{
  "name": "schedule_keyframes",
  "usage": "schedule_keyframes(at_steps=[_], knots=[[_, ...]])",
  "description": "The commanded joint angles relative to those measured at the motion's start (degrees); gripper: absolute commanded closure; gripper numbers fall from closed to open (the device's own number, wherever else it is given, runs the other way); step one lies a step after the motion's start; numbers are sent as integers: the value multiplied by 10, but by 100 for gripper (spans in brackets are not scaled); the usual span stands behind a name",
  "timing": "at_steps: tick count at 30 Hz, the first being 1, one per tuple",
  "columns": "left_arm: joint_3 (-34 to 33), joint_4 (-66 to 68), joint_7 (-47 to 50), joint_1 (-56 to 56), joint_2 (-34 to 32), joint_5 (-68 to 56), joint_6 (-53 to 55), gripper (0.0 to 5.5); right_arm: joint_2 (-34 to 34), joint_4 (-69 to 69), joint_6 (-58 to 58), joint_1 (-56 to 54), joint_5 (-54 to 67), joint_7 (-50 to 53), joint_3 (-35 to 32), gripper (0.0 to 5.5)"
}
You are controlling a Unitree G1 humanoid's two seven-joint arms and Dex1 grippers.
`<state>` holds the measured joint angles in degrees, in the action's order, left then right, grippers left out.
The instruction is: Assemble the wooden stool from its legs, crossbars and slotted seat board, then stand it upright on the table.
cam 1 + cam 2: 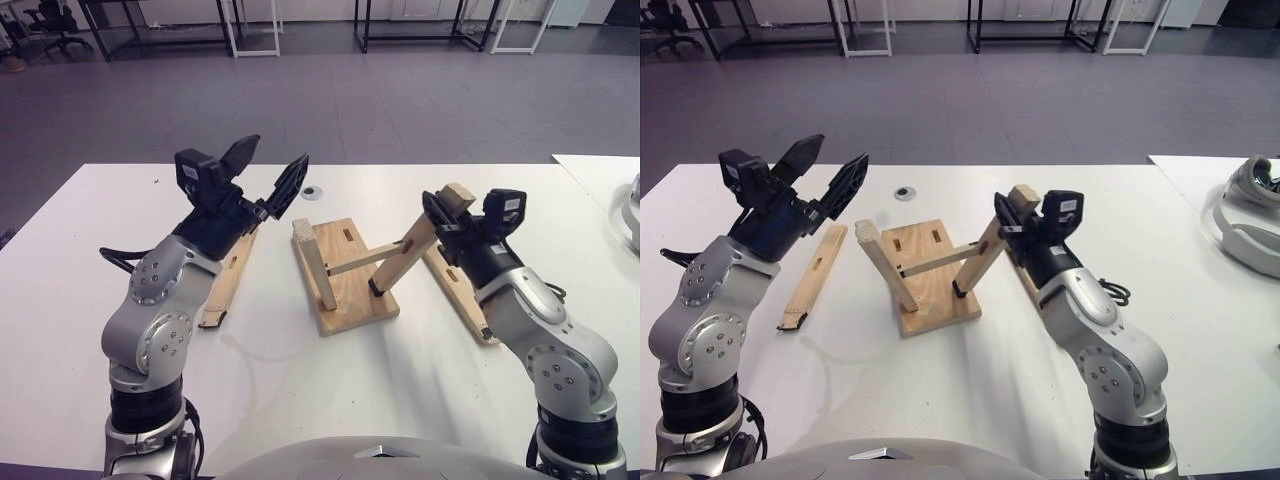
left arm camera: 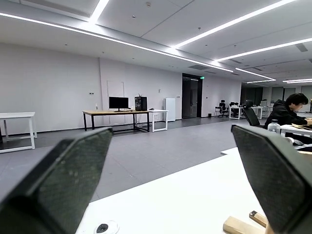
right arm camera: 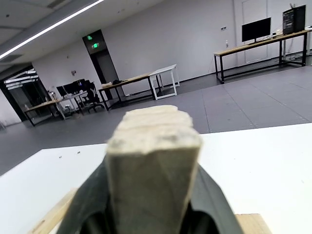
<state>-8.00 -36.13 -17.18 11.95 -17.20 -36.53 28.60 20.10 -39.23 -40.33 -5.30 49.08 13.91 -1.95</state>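
White tabletop (image 1: 300, 390) across lower two-thirds of both eye views. Flat at frame centre: light-wood rectangular seat board (image 1: 352, 300) w/ oblong slots. Far right edge, well apart from the wood: white headset (image 1: 1252, 220).

Left of centre, flat beside left arm: long pale slotted wooden strip (image 1: 815, 265), dark notch at near end. Right of centre, partly hidden under right forearm: second wooden strip (image 1: 458, 292), also flat.

On board's left side: square-section wooden left leg (image 1: 316, 267), tilted, foot on board, top toward upper left. At board's right edge: matching right leg (image 1: 402, 260), leaning toward upper right, dark lower tip at board edge; seated in a slot or not, can't tell. Between the two legs, approx level: thin wooden crossbar (image 1: 362, 261), ends touching both.

Left gripper (image 1: 280, 150) upper left of centre, raised above tabletop, jaws spread wide, nothing between; in left wrist view, textured black pads (image 2: 63, 185) far apart.

Right gripper (image 1: 440, 212) right of centre, jaws clamped on upper part of right leg; in right wrist view, leg's blunt end close up between dark fingers (image 3: 87, 207).

Above the board, toward far tabletop edge: small round grey disc (image 1: 313, 193).
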Motion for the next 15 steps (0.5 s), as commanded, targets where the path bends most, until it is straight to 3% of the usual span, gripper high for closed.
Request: schedule_keyframes(at_steps=[1, 9, 10, 15], knots=[[14, -5, 9, 19, -9, 7, 13, 102, 21, 53, -109, 30, -22, 21, 23, 449], [126, -15, 22, -2, -9, 116, 1, 102, 94, 34, -133, 16, -65, -39, 94, 447], [140, -18, 26, -13, -11, 138, -2, 102, 109, 36, -134, 20, -75, -51, 108, 404], [206, 4, 66, -53, 0, 232, -29, 102, 115, 54, -118, 40, -103, -109, 129, 316]])
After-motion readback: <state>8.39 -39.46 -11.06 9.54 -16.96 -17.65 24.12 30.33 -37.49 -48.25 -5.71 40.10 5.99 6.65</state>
